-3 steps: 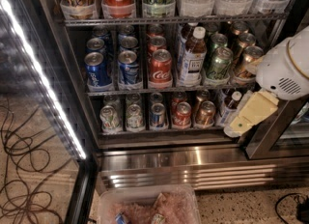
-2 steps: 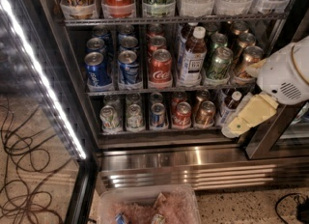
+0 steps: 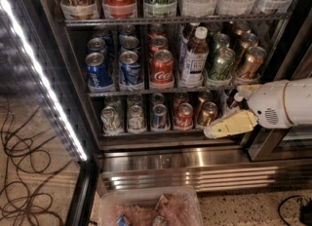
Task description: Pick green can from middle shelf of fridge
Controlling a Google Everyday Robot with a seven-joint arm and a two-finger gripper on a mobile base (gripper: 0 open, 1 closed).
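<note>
Fridge [image 3: 195,160] door is wide open, the white light strip [image 3: 40,76] glowing down the left side. The middle shelf [image 3: 161,91] is packed: two blue cans [image 3: 98,69] up front on the left, then a red can [image 3: 162,67], then a white-capped bottle [image 3: 194,57]. Right beside that bottle stands the green can [image 3: 222,63], upright at the front of its row, with a bronze can [image 3: 251,62] just to its right.

The end effector [image 3: 228,113] sits low on the right, below the green can, level with the bottom rack of small cans [image 3: 184,115]. Its two cream fingers [image 3: 230,125] are spread apart, gripping nothing, the lower one stretched left along the rack's front edge. It's clear of the green can.

Down on the floor there's a clear plastic bin [image 3: 109,205] and loose cables [image 3: 22,171].
</note>
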